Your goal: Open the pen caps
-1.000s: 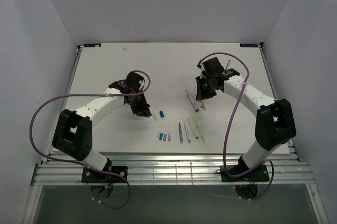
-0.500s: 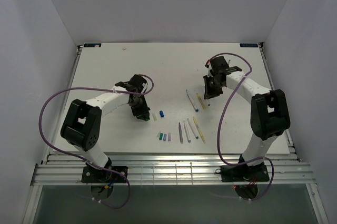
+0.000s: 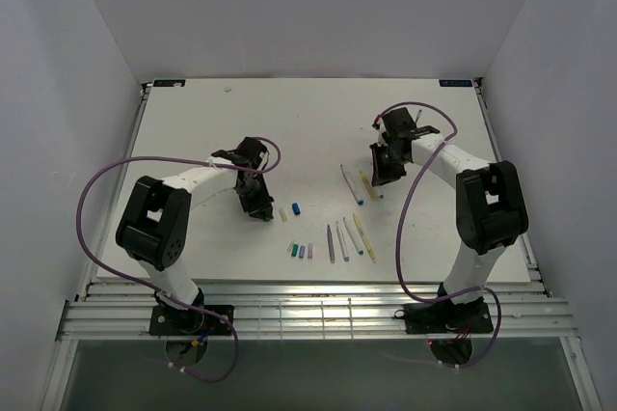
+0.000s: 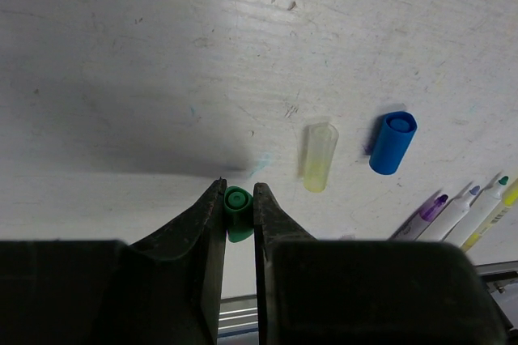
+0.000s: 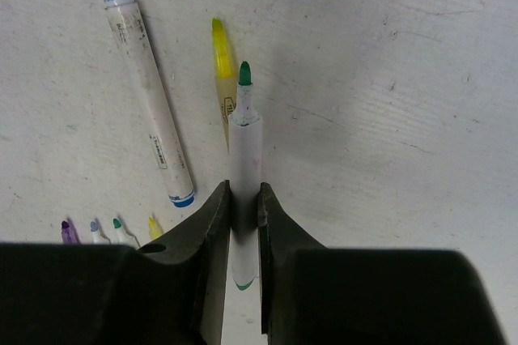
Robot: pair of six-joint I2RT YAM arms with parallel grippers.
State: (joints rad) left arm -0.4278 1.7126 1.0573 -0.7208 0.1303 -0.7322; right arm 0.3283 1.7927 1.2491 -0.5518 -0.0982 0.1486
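Both arms have drawn their elbows in toward the middle of the table since a second ago, while their grippers sit almost where they were. A white table [image 3: 193, 122], scuffed with ink marks, fills the centre of the overhead view. The left arm [image 3: 198, 178] reaches in from the lower left and the right arm [image 3: 448, 162] from the lower right. The left gripper [image 4: 239, 199], left of centre overhead, is pinched narrow on a green cap [image 4: 237, 214], whose round end faces the wrist camera. The right gripper [image 5: 244, 199], right of centre overhead, is clamped on a green-tipped pen [image 5: 245, 151], uncapped, its tip pointing to the top of the wrist frame. Just left of it on the table lies a yellow-tipped pen [image 5: 222, 78], and further left a longer blue-ended pen [image 5: 150, 110]. Four more pens [image 3: 347, 237] lie side by side at lower centre overhead, with a row of four caps [image 3: 301, 250] to their left. Right of the left gripper, a pale yellow cap [image 4: 319, 156] and a blue cap [image 4: 392, 142] lie near each other, apart.
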